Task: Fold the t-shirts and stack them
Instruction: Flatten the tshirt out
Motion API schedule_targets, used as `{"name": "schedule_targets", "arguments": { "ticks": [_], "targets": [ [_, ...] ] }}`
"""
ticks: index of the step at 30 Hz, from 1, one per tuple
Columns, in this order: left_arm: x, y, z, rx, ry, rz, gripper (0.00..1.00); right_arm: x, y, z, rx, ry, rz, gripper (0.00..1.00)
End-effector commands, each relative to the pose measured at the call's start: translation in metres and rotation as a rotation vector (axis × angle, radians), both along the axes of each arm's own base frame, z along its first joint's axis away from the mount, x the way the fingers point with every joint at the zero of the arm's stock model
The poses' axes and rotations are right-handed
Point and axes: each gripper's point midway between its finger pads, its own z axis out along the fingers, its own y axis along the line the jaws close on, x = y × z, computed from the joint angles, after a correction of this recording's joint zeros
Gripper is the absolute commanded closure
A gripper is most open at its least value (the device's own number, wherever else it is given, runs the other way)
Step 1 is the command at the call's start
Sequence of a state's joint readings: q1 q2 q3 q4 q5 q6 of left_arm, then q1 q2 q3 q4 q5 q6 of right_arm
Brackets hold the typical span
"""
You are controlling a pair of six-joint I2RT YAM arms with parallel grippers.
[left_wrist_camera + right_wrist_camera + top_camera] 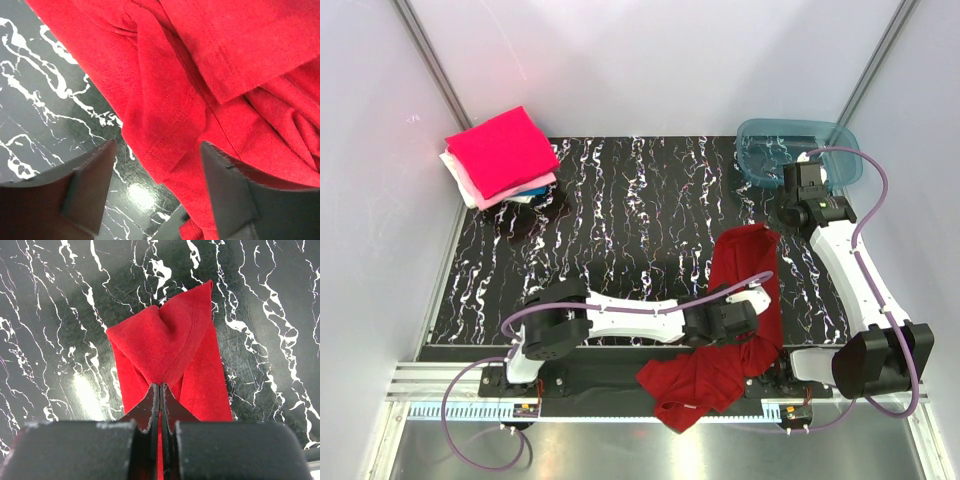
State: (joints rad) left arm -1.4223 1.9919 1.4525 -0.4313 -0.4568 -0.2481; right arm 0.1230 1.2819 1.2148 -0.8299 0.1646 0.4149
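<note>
Tees: 1 red tee [742, 256], 4 stacked tees [502, 155].

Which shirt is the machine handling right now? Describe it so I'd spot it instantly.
Look at the black marbled table, near its front right edge. There lies the dark red t-shirt, crumpled and unfolded, unlike the neat folded stack at the back left.

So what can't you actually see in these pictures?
- Stack: top view, magenta top shirt covers those beneath; no count.
- Red shirt: top view, left arm crosses its middle; left wrist view crops it.
- Tub: top view, right arm hides part of its near side.
- Dark shape by the stack: top view, partly under it, too dim to identify.
</note>
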Motion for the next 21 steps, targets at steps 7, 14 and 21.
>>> {"name": "schedule_targets", "arguments": {
  "ticks": [7,14,21],
  "targets": [
    [0.018,-0.013,0.01,-0.009,-0.074,0.029,0.53,0.007,0.002,0.009,0.026,-0.054,-0.003,1.0],
    [0.014,-0.014,0.008,-0.022,-0.031,0.0,0.48,0.007,0.005,0.007,0.041,-0.051,0.004,1.0],
    [0.004,-0.011,0.01,-0.04,0.013,-0.038,0.34,0.007,0.006,0.013,0.044,-0.062,0.01,1.0]
  ]
}}
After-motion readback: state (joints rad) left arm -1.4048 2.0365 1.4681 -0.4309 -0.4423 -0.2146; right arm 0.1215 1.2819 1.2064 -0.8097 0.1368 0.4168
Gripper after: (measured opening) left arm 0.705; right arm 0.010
